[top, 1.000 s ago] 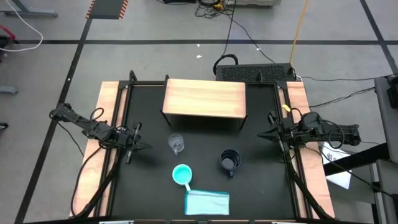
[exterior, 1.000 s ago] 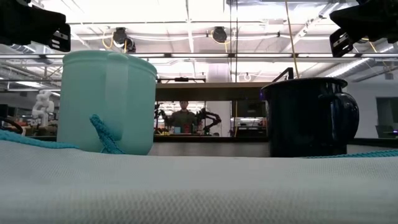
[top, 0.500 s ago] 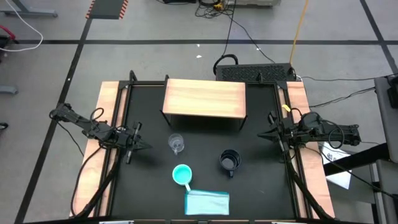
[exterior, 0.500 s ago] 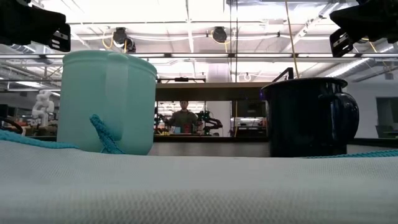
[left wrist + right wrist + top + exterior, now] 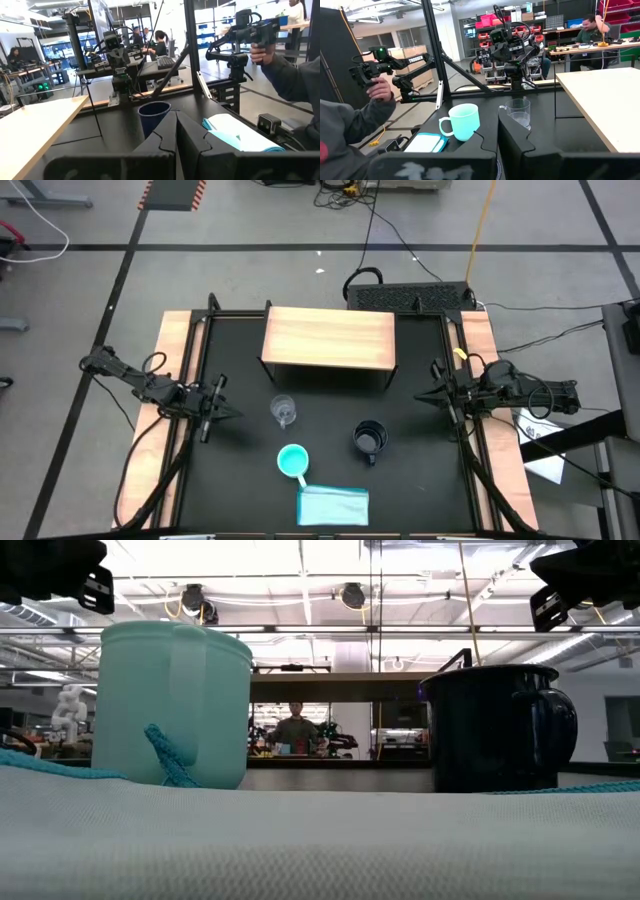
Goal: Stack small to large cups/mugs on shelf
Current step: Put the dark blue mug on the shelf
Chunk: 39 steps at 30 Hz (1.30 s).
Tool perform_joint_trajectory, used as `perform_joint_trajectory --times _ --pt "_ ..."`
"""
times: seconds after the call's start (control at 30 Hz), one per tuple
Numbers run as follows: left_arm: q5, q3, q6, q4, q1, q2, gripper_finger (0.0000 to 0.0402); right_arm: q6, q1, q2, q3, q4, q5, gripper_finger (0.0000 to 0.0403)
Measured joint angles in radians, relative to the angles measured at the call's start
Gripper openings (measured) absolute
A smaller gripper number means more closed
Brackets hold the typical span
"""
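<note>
The light-wood shelf (image 5: pixel 328 340) stands at the table's far middle. The clear glass cup (image 5: pixel 284 412) stands in front of it, left of centre. The dark navy mug (image 5: pixel 369 438) stands to its right and nearer. The turquoise mug (image 5: pixel 292 461) stands near the front, by the cloth. My left gripper (image 5: pixel 225 414) is shut and empty at the table's left side, level with the glass cup; its closed fingers (image 5: pixel 176 127) point toward the navy mug (image 5: pixel 154 116). My right gripper (image 5: pixel 420 397) is shut and empty at the right side, pointing toward the turquoise mug (image 5: pixel 462 121) and glass cup (image 5: pixel 518 112).
A folded light blue cloth (image 5: pixel 333 505) lies at the table's near edge, just in front of the turquoise mug. Wooden strips (image 5: pixel 175 370) edge the black table on both sides. A person's sleeve and hand (image 5: pixel 280 75) show beyond the table in the left wrist view.
My left gripper has risen a little, still shut. The cups and my right gripper have kept still.
</note>
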State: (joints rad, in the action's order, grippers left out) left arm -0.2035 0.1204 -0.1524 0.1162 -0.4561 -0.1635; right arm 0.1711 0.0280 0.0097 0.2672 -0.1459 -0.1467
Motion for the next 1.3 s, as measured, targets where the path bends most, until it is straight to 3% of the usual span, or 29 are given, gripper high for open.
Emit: perform_joint_trajectory --times 0.3,0.53,0.73,1.03,1.3 --pt "0.008 0.0 0.027 -0.001 0.0 0.0 0.0008 0.0 0.0 0.0 0.0 0.007 0.0 0.0" --pt "0.169 0.0 0.168 0.016 0.0 0.0 0.0008 0.0 0.0 0.0 0.0 0.007 0.0 0.0" --pt "0.181 0.0 0.218 0.016 0.0 0.0 0.0008 -0.037 0.0 0.0 0.0 0.017 0.0 0.0" --pt "0.134 0.0 0.21 0.021 0.0 0.0 0.0008 -0.056 0.0 0.007 0.0 0.046 0.0 0.0" --pt "0.177 0.0 0.098 0.015 0.0 -0.017 0.0004 -0.062 0.0 0.108 0.0 0.153 -0.002 0.0"
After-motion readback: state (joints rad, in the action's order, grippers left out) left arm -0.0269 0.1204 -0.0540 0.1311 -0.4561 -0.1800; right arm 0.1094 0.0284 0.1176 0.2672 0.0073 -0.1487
